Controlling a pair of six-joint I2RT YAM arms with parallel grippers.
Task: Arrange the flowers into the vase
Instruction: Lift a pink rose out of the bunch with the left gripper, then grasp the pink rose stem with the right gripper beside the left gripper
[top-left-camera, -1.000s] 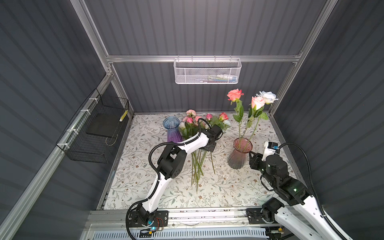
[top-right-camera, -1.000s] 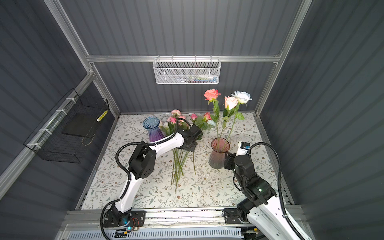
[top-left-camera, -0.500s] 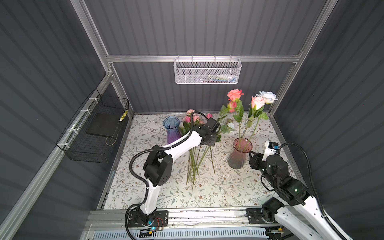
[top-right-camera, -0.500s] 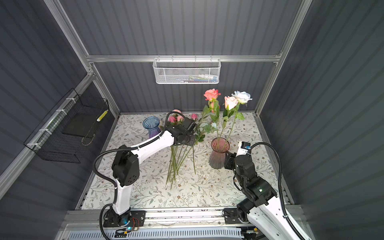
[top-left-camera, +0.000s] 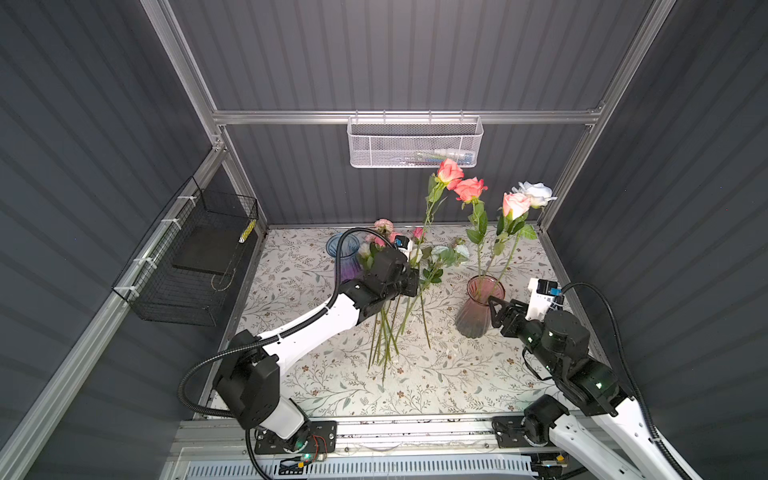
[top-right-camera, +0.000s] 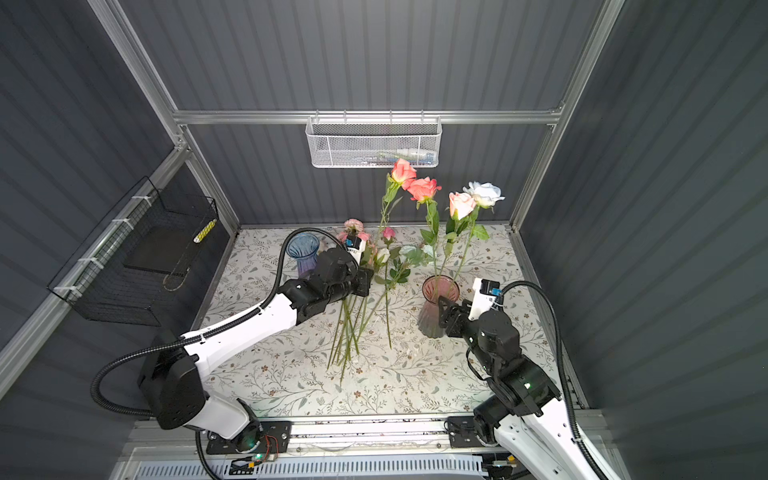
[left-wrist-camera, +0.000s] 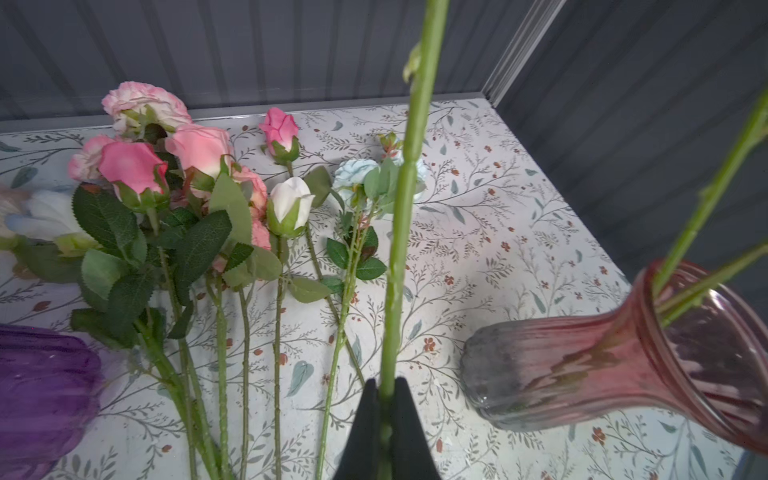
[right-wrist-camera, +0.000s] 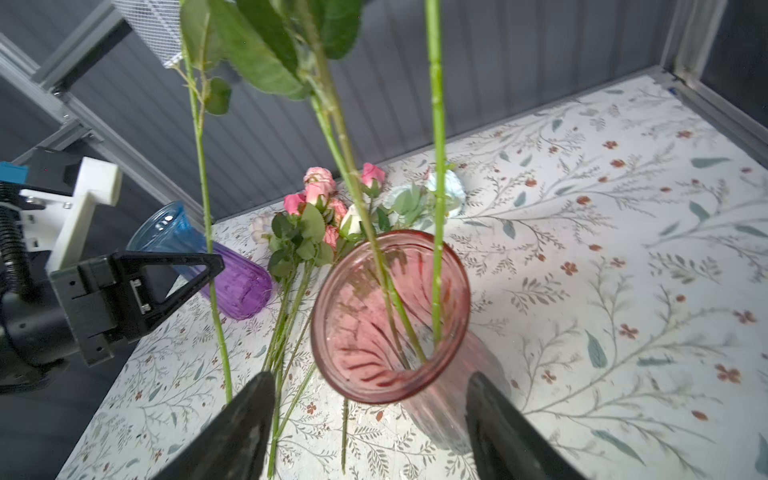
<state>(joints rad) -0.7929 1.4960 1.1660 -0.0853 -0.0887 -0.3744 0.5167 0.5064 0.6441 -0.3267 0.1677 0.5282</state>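
My left gripper (left-wrist-camera: 386, 386) is shut on the green stem (left-wrist-camera: 399, 208) of a coral rose (top-left-camera: 449, 171), held upright above the table in both top views (top-right-camera: 402, 170). The pink glass vase (top-left-camera: 478, 307) stands to its right with three flowers in it: coral (top-left-camera: 469, 189), pink (top-left-camera: 515, 204) and white (top-left-camera: 536, 193). My right gripper (right-wrist-camera: 370, 386) is open, its fingers beside the vase's rim, on the right. Several more flowers (left-wrist-camera: 187, 187) lie on the patterned table (top-left-camera: 457, 374) under the left arm.
A blue and purple vase (top-left-camera: 347, 257) stands at the back left, beside the lying flowers. A white mesh basket (top-left-camera: 415, 141) hangs on the back wall. A black wire basket (top-left-camera: 195, 266) hangs on the left wall. The lying stems (top-left-camera: 386, 332) reach toward the table's middle.
My left gripper has lifted the coral rose off the pile and stood it upright, nearer the pink vase. My right gripper's jaws have spread wider beside the vase.
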